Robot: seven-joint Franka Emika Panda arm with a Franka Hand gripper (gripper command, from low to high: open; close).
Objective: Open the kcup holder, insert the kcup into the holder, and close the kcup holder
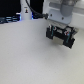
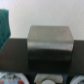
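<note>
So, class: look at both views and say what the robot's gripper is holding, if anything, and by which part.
Nothing shows between the gripper's fingers in the exterior view, though blur prevents certainty. The wrist view shows the black kcup holder standing apart, ungripped.

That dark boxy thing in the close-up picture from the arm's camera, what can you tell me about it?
The dark box looks like a smooth, slightly glossy block, grey-black with a lighter sheen on its top face and a darker front. It stands upright and square to the camera on a black surface. No drawers, handles or openings can be made out in this blurred view. Nothing visibly touches it. Something teal sits apart at one side, and pale round shapes lie nearer the camera.
</note>
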